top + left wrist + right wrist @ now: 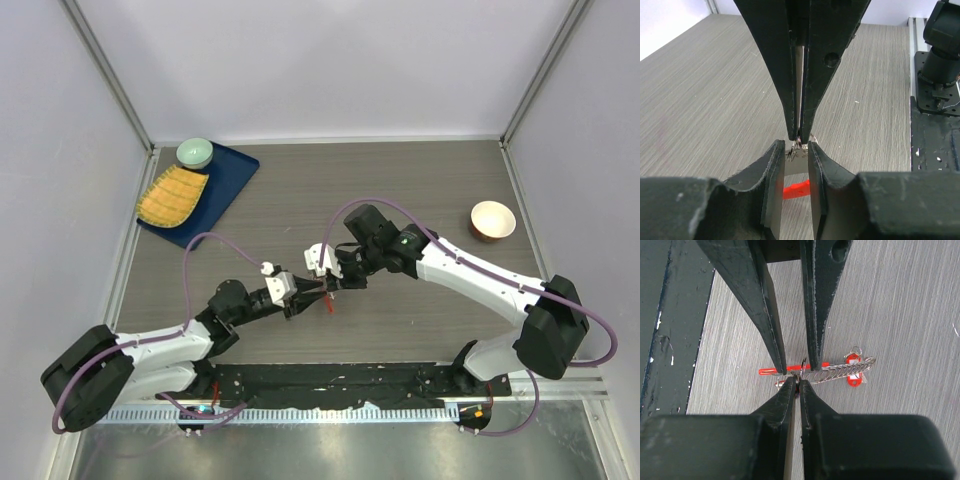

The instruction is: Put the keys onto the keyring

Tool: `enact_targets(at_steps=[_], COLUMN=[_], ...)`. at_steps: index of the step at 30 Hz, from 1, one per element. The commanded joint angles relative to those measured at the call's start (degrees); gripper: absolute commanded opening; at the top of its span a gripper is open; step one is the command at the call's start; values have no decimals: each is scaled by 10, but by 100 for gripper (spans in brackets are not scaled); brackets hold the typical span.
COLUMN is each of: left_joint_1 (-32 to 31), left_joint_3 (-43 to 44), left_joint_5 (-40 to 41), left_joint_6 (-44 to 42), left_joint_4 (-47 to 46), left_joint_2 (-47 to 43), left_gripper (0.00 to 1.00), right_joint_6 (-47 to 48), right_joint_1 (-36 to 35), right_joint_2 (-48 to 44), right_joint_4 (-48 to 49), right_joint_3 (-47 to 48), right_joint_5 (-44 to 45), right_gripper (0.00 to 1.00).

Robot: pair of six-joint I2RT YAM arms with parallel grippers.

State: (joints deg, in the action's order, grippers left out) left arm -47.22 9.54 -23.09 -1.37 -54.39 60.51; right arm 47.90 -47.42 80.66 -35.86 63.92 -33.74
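The right gripper [798, 382] is clamped on the pale grey chain-like metal keyring [840, 372], the left gripper [796, 150] straddles it with jaws apart, and the tan round bowl [493, 220] sits well apart.

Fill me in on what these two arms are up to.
The two arms meet tip to tip over the keyring. The right claw is shut on a thin ring at one end of it. The left claw faces it, with its fingers on either side of a small metal piece there. Whether the left claw actually grips it is unclear.
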Motion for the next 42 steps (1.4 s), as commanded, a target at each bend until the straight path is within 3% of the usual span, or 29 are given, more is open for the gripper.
enact_targets(at_steps=[1, 9, 14, 18, 23, 28, 29, 33, 34, 37, 42], left_joint_1=[3, 3, 3, 3, 3, 3, 3, 2, 2, 2, 2], left_joint_3=[28, 35, 37, 37, 16, -23, -26, -37, -39, -40, -15], left_joint_5=[7, 15, 12, 12, 59, 108, 115, 113, 111, 112, 98], left_joint_6=[-18, -20, -20, -21, -17, -9, -7, 9, 11, 10, 3], left_joint_4=[25, 46, 53, 59, 36, -39, -57, -110, -122, -184, -207], left_joint_2=[1, 7, 7, 1, -23, -36, -36, -25, -20, 3, 29], left_gripper=[28, 22, 1, 0, 0, 0, 0, 0, 0, 0, 0], right_joint_6=[3, 2, 2, -6, -54, -226, -268, -430, -492, -545, -563], right_joint_1=[-2, -2, -2, -2, -2, -2, -2, -1, -1, -1, -1], right_joint_2=[-16, -18, -19, -23, -48, -137, -153, -226, -249, -269, -249], right_joint_4=[7, 9, 11, 13, 53, 229, 256, 371, 433, 533, 534], right_joint_3=[0, -1, -1, -2, -25, -111, -141, -215, -235, -303, -290], right_joint_5=[-8, -7, -8, -2, 10, 83, 102, 193, 211, 240, 262], right_gripper=[1, 1, 1, 1, 20, 34, 51, 67, 67, 65, 56])
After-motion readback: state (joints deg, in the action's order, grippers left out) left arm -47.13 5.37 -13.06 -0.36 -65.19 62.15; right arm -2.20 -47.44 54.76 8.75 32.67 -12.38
